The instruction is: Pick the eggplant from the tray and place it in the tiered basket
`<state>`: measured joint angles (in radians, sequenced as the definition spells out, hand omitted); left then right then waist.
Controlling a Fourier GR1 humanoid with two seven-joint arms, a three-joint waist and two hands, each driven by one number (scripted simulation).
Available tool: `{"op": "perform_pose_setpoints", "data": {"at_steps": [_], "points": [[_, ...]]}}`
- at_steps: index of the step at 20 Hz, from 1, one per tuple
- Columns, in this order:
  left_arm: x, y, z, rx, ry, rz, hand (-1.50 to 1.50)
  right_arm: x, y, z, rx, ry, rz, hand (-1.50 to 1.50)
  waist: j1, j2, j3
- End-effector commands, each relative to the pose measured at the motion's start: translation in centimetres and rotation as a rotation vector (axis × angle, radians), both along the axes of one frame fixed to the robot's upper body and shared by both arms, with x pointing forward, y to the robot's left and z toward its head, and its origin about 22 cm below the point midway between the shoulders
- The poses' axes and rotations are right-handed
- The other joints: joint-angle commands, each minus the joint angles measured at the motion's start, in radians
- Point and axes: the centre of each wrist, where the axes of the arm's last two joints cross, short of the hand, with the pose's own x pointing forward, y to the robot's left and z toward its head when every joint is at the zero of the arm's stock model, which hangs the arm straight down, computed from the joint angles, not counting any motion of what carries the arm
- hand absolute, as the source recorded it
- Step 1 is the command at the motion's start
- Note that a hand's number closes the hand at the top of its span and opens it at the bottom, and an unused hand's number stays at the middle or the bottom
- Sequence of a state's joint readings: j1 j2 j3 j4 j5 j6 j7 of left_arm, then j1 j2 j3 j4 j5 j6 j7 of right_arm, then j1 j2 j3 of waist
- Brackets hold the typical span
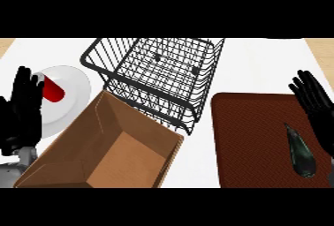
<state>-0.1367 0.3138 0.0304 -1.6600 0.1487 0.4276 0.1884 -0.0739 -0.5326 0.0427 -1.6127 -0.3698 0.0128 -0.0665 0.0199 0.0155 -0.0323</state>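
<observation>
Dark glossy eggplant point(301, 152), slim and tapered, lies on brown textured tray point(251, 141) near tray's right edge, untouched. My right hand point(314, 99) beside it, fingers straight and spread, holding nothing. My left hand point(23, 103) rests open at bench's left edge. Risks: smooth skin slipping from pinch; narrow body rolling; black wire tiered basket point(157, 66) sits beside tray, cardboard box point(111, 145) just beside, easy to snag.

White counter point(254, 66), wire basket point(157, 75), cardboard box point(108, 145), plate point(68, 97), brown tray point(254, 141)
</observation>
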Motion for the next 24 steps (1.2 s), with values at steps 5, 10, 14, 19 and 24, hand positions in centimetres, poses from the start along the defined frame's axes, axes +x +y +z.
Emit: {"op": "perform_pose_setpoints", "data": {"at_steps": [5, 10, 14, 19, 24], "points": [[-1.0, 1.6, -2.6, 0.018, 0.159, -0.276, 0.0, 0.9, 1.9, 1.8, 0.104, -0.017, 0.042, 1.5, -0.023, -0.018, 0.031], [-0.7, 0.3, -3.2, 0.013, 0.227, -0.343, 0.0, -1.2, -3.9, -5.4, -0.044, 0.333, -0.645, -1.5, -0.037, -0.003, 0.03], [-0.3, -1.1, -4.1, -0.007, 0.224, -0.394, 0.0, -0.7, -2.5, -4.9, -0.21, 0.218, -0.667, -1.5, -0.023, -0.014, 0.032], [-0.9, 1.3, -3.4, 0.009, 0.243, -0.383, 0.0, -1.7, -5.1, 2.4, -0.563, 0.278, -0.578, -1.5, -0.027, -0.018, 0.028], [-1.1, -0.8, -4.3, -0.006, 0.241, -0.401, 0.0, -1.5, -5.0, 6.5, -0.898, 0.524, -0.425, -1.5, -0.015, -0.016, 0.025]]}}
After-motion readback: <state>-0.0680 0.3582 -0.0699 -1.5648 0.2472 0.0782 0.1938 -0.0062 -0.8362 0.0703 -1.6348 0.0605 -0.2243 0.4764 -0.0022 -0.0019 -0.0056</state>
